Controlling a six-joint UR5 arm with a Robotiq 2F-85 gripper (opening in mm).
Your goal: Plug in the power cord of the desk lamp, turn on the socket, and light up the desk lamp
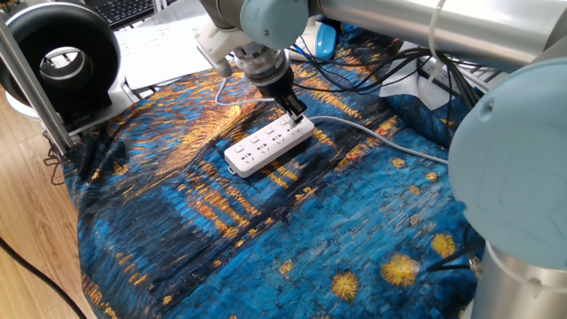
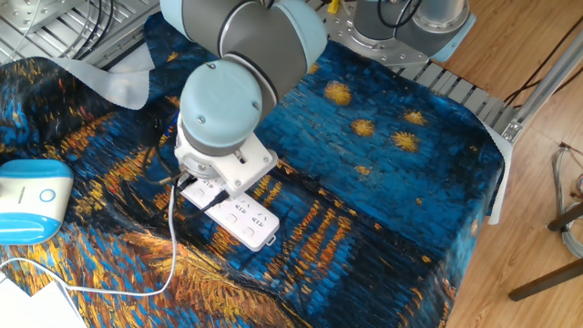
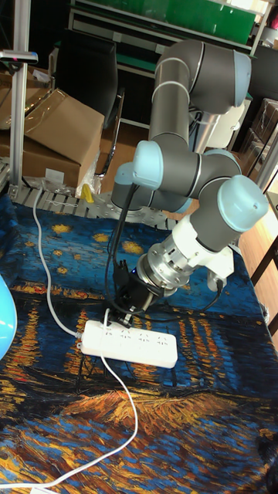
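Observation:
The socket [image 1: 268,144] is a white strip lying on the blue-and-gold cloth, also seen as the socket [image 2: 240,216] and the socket [image 3: 131,343]. My gripper [image 1: 297,113] points down at the strip's far end, where the thicker grey-white cable [image 1: 372,131] leaves it. It is shut on the small white plug of the power cord. The thin white power cord [image 3: 133,417] trails from the gripper [image 3: 116,312] across the strip. In the other fixed view my wrist hides most of the gripper [image 2: 196,188]. The desk lamp's light-blue base [image 2: 33,193] sits at the left, and shows as the desk lamp [image 1: 324,39] behind the arm.
A large black ring-shaped device [image 1: 62,60] on a white base stands at the back left. Black cables [image 1: 403,62] lie tangled at the back right, with papers [image 1: 164,44] behind the strip. A cardboard box [image 3: 54,127] sits beyond the table.

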